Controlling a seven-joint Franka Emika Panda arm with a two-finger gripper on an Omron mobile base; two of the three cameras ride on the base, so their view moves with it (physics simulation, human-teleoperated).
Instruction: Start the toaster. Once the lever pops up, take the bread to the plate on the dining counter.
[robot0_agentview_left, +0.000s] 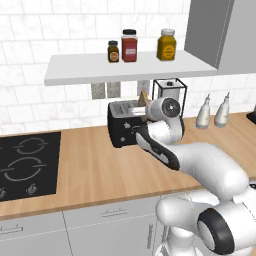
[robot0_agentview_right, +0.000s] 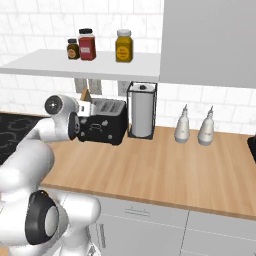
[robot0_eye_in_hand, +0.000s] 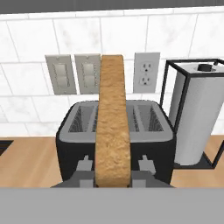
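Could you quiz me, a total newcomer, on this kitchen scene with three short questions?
1. True or false: the gripper holds the bread clear of the toaster.
2. What stands right beside the toaster: A) paper-towel holder, B) kettle, C) bowl?
3. How many jars sit on the shelf?

Key: 1 true; 2 A; 3 three.

Bread (robot0_eye_in_hand: 113, 127) in tool (robot0_eye_in_hand: 113, 171), above toaster (robot0_eye_in_hand: 70, 148)
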